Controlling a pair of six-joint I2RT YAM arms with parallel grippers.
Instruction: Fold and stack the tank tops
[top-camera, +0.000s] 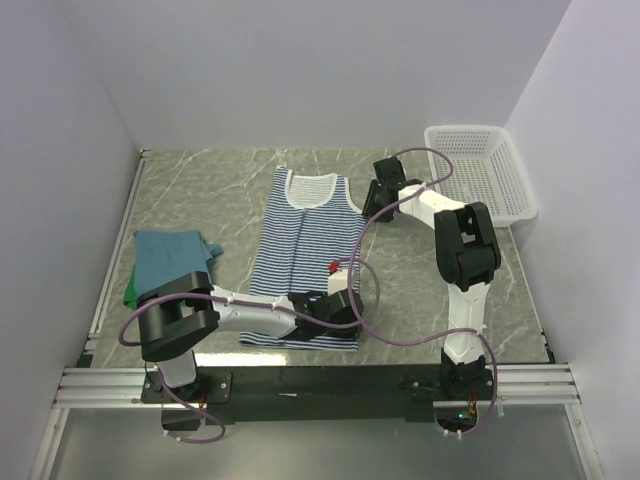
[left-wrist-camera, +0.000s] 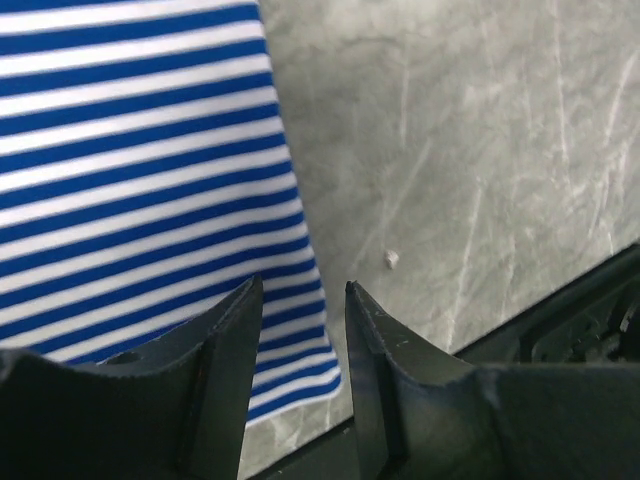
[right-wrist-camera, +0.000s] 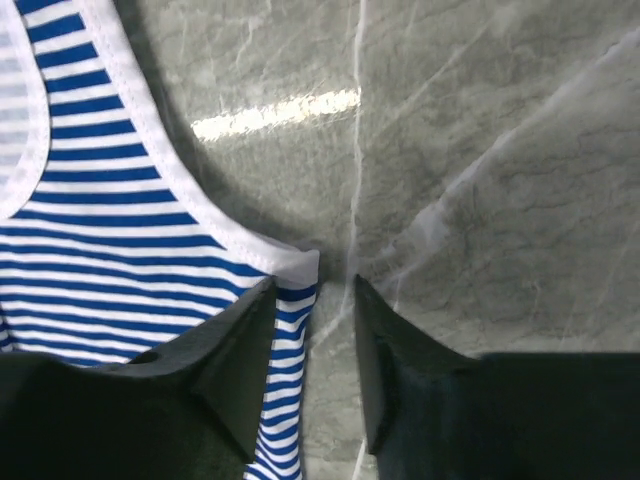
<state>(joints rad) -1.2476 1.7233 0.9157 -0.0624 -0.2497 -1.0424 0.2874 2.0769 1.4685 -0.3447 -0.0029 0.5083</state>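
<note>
The navy-and-white striped tank top (top-camera: 305, 245) lies spread flat mid-table, neckline at the far end. My left gripper (top-camera: 345, 310) (left-wrist-camera: 302, 285) hovers open over its near right corner, and the top's right edge (left-wrist-camera: 300, 230) runs into the gap between the fingers. My right gripper (top-camera: 375, 200) (right-wrist-camera: 313, 280) is open at the bottom corner of the right armhole, where the white-trimmed corner (right-wrist-camera: 295, 262) sits just off the left finger. The teal-blue tank top (top-camera: 170, 255) lies folded at the left on top of the green one (top-camera: 130, 290).
A white mesh basket (top-camera: 480, 175) stands at the back right corner. White walls close in the grey marble table (top-camera: 440, 260) on three sides. The black mounting rail (top-camera: 320, 380) runs along the near edge, just in front of the striped top's hem.
</note>
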